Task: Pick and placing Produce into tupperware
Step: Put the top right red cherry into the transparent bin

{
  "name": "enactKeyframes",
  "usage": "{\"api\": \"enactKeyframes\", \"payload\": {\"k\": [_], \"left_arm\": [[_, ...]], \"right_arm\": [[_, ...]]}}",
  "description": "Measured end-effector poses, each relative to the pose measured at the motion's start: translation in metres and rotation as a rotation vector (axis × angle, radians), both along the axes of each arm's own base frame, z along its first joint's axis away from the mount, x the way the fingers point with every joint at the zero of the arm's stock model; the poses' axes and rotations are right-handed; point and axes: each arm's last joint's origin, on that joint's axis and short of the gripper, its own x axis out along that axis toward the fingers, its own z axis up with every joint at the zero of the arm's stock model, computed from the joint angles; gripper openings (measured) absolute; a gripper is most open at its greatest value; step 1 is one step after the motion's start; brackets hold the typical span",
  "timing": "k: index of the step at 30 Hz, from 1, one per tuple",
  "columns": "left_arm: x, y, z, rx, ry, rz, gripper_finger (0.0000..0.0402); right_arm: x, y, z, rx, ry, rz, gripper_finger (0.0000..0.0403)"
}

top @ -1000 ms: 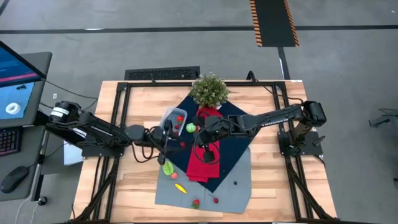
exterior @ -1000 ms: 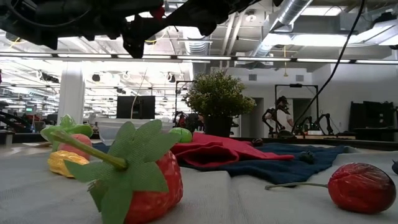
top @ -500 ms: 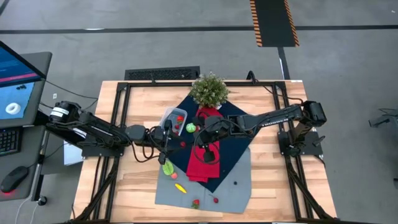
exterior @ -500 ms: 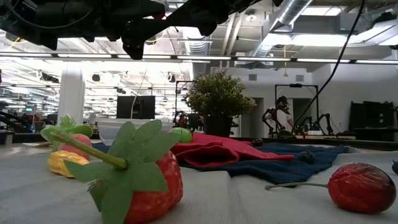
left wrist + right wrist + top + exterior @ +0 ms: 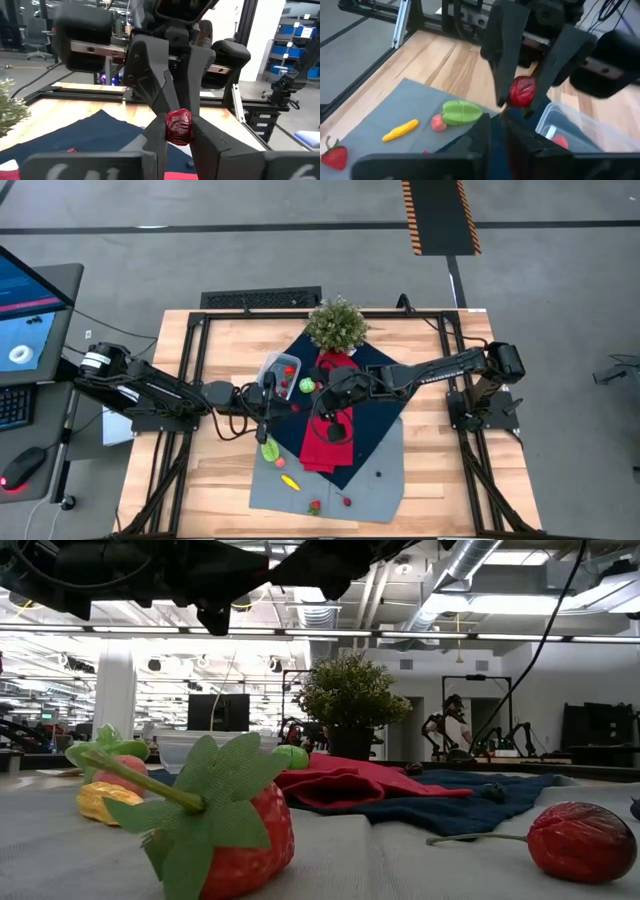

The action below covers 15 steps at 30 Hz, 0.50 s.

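Note:
My left gripper (image 5: 284, 407) hovers over the cloths beside the tupperware (image 5: 280, 370), shut on a red berry (image 5: 178, 126). My right gripper (image 5: 318, 394) faces it closely from the table's right, with its fingers slightly apart and touching nothing. The clear tupperware (image 5: 580, 131) holds red pieces. A green round piece (image 5: 307, 386) lies next to it. On the grey cloth rest a green leafy piece (image 5: 461, 111), a pink piece (image 5: 437, 123), a yellow piece (image 5: 400, 130), a strawberry (image 5: 230, 830) and a cherry (image 5: 580, 840). My left gripper pinches the small red berry (image 5: 522, 91) between its two fingers (image 5: 502, 60), near their free ends. The fingers come roughly level from the table's left. The berry is lifted clear, above the dark cloth beside the tupperware.
A grey cloth (image 5: 370, 480), a navy cloth (image 5: 375, 405) and a red cloth strip (image 5: 325, 445) overlap mid-table. A bushy potted plant (image 5: 336, 323) stands at the far edge. Bare wood lies to both sides. The black frame rails (image 5: 190, 380) border the table.
In the low view the dark gripper parts at the top have shifted slightly. My left gripper has also closed on the berry.

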Motion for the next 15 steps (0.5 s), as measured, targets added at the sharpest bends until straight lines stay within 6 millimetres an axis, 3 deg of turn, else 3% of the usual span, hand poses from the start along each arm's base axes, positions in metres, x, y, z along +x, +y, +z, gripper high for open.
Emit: {"api": "enactKeyframes", "payload": {"k": [5,10,15], "left_arm": [[0.0,0.0,-0.002,0.002,0.016,0.011,0.0067],[0.0,0.002,-0.003,0.006,0.034,0.076,0.0067],[-0.001,0.009,-0.008,-0.01,0.079,0.307,0.0068]], "right_arm": [[-0.006,-0.003,-0.01,-0.043,0.126,-0.093,0.0153],[-0.021,-0.006,-0.026,-0.01,0.359,-0.162,0.0231],[-0.034,0.005,-0.042,0.027,0.489,-0.197,0.0258]]}}
